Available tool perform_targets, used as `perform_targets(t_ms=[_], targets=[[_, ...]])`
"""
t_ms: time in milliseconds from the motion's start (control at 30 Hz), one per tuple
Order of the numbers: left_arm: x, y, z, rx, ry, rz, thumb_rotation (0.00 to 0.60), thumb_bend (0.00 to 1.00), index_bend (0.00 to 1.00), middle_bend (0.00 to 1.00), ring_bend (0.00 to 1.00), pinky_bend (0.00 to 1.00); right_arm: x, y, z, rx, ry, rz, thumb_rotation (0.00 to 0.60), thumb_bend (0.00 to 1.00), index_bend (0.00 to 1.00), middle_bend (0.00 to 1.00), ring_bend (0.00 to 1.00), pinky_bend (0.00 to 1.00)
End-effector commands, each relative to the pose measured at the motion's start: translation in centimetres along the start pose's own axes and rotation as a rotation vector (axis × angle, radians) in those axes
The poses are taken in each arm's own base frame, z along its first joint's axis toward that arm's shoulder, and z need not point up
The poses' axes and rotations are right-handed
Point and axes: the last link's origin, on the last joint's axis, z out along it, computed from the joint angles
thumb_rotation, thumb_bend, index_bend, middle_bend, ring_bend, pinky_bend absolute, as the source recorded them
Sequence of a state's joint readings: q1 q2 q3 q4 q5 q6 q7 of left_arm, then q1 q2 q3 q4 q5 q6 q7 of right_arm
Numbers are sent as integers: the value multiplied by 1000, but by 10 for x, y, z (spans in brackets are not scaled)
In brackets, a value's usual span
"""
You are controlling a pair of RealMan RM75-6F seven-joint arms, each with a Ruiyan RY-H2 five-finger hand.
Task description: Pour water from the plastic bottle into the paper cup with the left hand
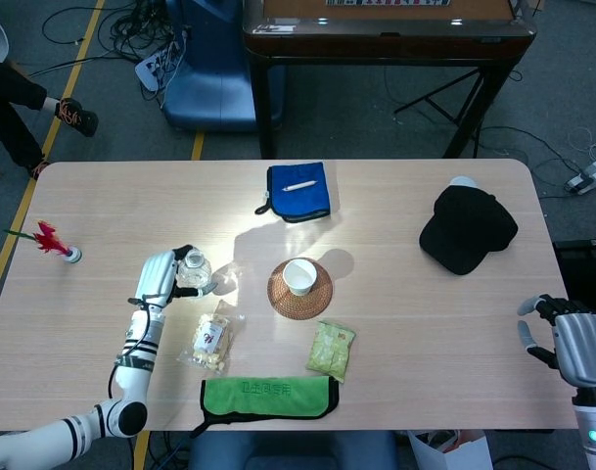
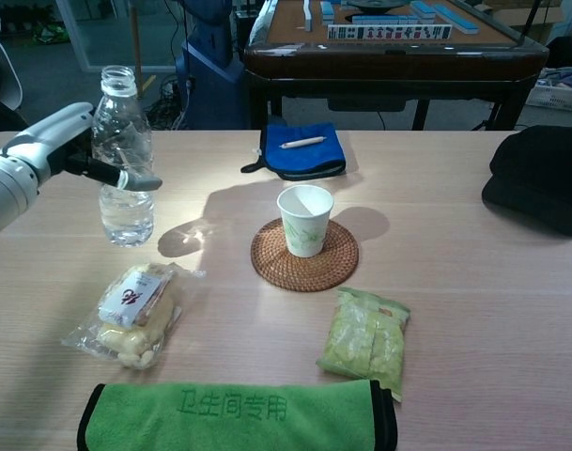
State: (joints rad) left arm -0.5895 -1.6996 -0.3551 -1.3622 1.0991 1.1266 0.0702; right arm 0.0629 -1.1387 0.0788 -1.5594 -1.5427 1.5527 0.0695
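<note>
- The left hand [image 2: 55, 150] wraps its fingers round the upper body of the plastic bottle [image 2: 123, 160], gripping it upright and uncapped, lifted clear of the table [image 2: 473, 310]; that, I judge, keeps the water in while it travels.
- The paper cup [image 2: 304, 220] stands open-mouthed on a woven coaster [image 2: 304, 261], toward 3 o'clock of the bottle and well apart.
- A wrapped snack [image 2: 131, 315] lies at 6 o'clock of the bottle.
- The right hand [image 1: 569, 343] idles off the table's right edge, fingers spread, holding nothing.
</note>
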Motion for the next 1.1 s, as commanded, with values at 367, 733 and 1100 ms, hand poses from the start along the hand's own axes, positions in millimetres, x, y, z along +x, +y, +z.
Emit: perform_targets(t_ms=[367,733,1100], targets=[[-1,56,20,-72,-14,376,600,85,686,724,534,547,1,2,0,-1,-2,11,600,439,521,480,501,500],[-13,77,23,-84,-59,573,600,85,682,724,533,549,5,4,-1,-3,4,27,600,438,521,480,501,500],[-24,94,31,-85,-45,687,600,85,683,724,534,549,4,4,-1,-3,0,27,600,439,521,480,501,500]])
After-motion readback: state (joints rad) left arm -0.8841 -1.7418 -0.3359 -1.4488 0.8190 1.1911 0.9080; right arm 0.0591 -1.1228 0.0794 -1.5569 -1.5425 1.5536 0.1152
